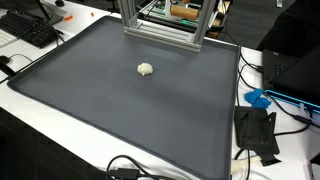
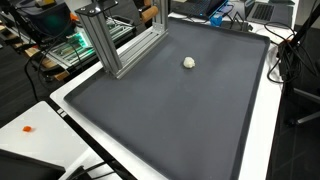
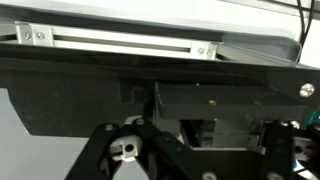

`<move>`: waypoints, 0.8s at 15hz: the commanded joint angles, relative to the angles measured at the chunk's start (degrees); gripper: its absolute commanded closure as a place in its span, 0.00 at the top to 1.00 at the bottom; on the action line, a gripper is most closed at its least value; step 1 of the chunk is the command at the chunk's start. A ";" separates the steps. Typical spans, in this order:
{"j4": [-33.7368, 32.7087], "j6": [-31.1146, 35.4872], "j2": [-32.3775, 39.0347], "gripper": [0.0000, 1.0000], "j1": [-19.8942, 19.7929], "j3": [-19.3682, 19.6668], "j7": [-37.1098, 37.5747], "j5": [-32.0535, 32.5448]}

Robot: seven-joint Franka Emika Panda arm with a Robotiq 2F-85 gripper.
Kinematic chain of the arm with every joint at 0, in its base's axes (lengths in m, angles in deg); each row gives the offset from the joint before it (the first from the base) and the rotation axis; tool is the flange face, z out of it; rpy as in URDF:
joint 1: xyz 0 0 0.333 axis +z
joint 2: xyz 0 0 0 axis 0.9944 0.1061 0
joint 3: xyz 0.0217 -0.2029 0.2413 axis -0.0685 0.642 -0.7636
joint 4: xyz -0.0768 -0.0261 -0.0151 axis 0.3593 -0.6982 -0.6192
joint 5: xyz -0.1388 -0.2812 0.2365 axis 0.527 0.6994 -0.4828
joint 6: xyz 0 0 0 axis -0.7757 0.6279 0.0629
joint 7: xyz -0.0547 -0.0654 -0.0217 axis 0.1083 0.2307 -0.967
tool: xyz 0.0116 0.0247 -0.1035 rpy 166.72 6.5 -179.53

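The small white ball (image 1: 146,69) lies on the gray mat (image 1: 100,110), near the metal frame (image 1: 160,25) at the far side. The gripper (image 3: 195,165), its fingers apart, faces that frame up close; the wrist view does not show the ball.

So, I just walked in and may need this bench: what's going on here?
Nothing is being handled right now. A small white lump lies alone on the dark mat, apart from the aluminium frame. Neither exterior view shows the arm. The wrist view shows the aluminium frame up close and the linkage of the claw, fingertips out of frame.
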 commanded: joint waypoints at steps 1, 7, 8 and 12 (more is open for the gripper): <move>-0.44 -1.84 0.08 0.56 0.31 0.04 0.11 -0.03; -0.69 -1.48 0.02 0.56 0.58 0.09 0.00 -0.49; -0.91 -1.63 -0.04 0.56 0.33 -0.10 0.57 -0.31; -2.34 -2.92 0.00 0.56 0.17 -0.21 0.88 -0.02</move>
